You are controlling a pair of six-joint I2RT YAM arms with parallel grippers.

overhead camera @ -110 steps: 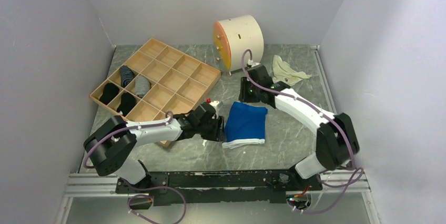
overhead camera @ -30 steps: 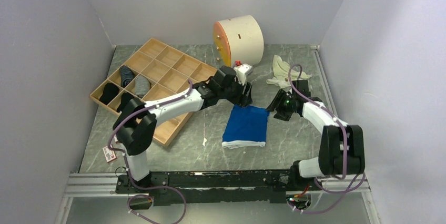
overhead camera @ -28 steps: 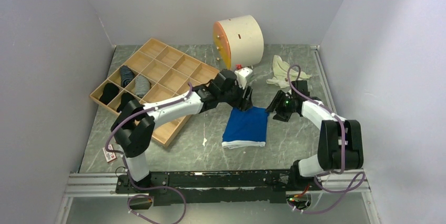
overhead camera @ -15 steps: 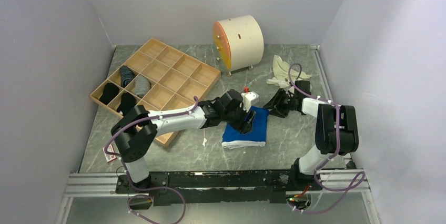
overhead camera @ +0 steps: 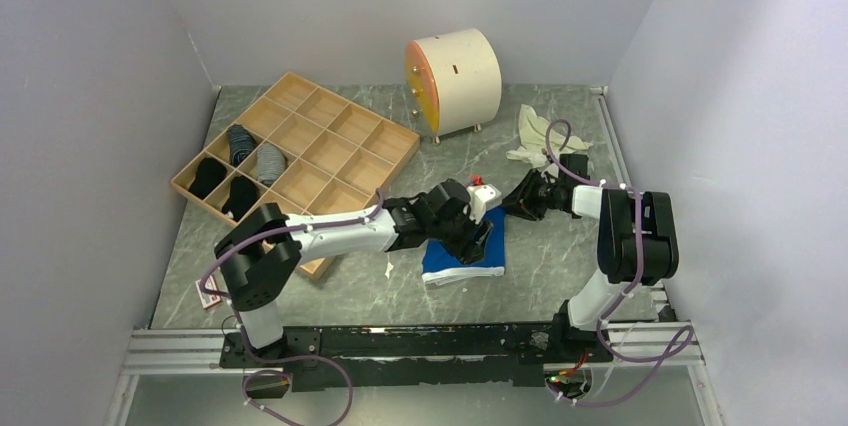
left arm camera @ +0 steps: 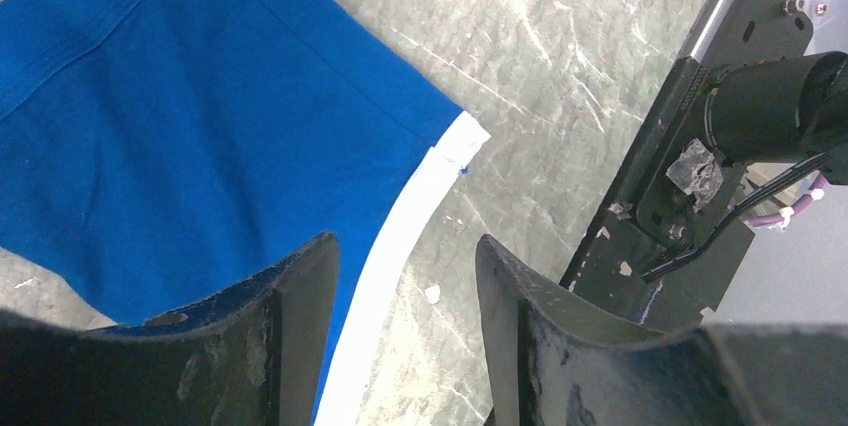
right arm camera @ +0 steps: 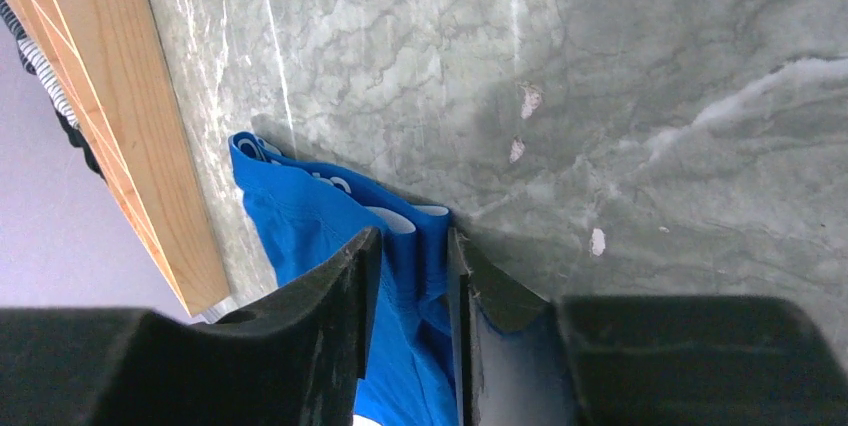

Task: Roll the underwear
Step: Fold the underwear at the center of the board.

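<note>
The blue underwear (overhead camera: 455,258) lies flat on the marble table, its white waistband at the near edge. My left gripper (overhead camera: 483,238) hovers over its near right part. In the left wrist view the left gripper (left arm camera: 405,246) is open, straddling the waistband corner of the underwear (left arm camera: 200,96), with nothing between the fingers but cloth lying flat below. My right gripper (overhead camera: 508,204) sits low at the far right corner. In the right wrist view the right gripper (right arm camera: 415,233) has a raised fold of the underwear (right arm camera: 300,216) between its narrow jaws.
A wooden compartment tray (overhead camera: 300,146) with dark socks (overhead camera: 240,141) stands at the left; its edge (right arm camera: 150,106) shows in the right wrist view. A round cream drum (overhead camera: 455,76) stands at the back, a pale cloth (overhead camera: 535,136) at the back right. The black base rail (left arm camera: 680,176) runs nearby.
My left arm swept from the underwear's far edge toward the near waistband. My right gripper came down to the far right corner and narrowed onto a fold of cloth.
</note>
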